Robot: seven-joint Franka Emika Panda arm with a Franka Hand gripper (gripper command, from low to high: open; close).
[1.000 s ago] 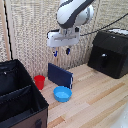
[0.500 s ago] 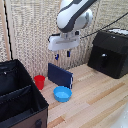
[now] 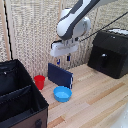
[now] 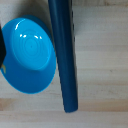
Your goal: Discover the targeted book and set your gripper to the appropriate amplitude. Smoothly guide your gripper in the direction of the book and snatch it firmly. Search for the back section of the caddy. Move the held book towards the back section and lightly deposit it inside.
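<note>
The dark navy book point(image 3: 60, 75) stands on its edge on the wooden table, leaning slightly. In the wrist view it shows edge-on as a long dark strip point(image 4: 65, 55). My gripper point(image 3: 63, 60) hangs just above the book's top edge, not touching it, with its two blue-tipped fingers apart and nothing between them. The black soft-sided caddy point(image 3: 19, 101) with an inner divider sits at the exterior view's lower left, apart from the book.
A blue bowl point(image 3: 62, 93) lies in front of the book and shows beside it in the wrist view point(image 4: 29, 55). A red cup point(image 3: 39, 81) stands between book and caddy. A black boxy machine point(image 3: 111, 53) with a front handle stands at the right.
The gripper has come down a little toward the book's top edge. The book, bowl and cup have not moved.
</note>
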